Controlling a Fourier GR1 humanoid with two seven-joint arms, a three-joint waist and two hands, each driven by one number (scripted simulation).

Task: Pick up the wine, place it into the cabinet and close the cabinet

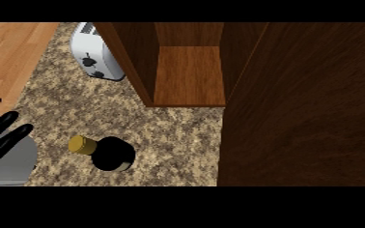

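Observation:
The wine bottle (pixel 110 153) stands upright on the speckled counter (pixel 171 135), seen from above: dark glass body with a gold cap toward the left. My left hand (pixel 13 131) rests open at the left edge, fingers up, a short way left of the bottle and not touching it. The wooden cabinet (pixel 189 75) stands open ahead, its inner shelf bare. Its open door (pixel 296 106) fills the right side of the view. My right hand does not show.
A white toaster (pixel 96 53) sits at the back left, next to the cabinet's left wall. A light wooden floor (pixel 21 53) lies beyond the counter's left edge. Granite counter stretches between the bottle and the cabinet's opening.

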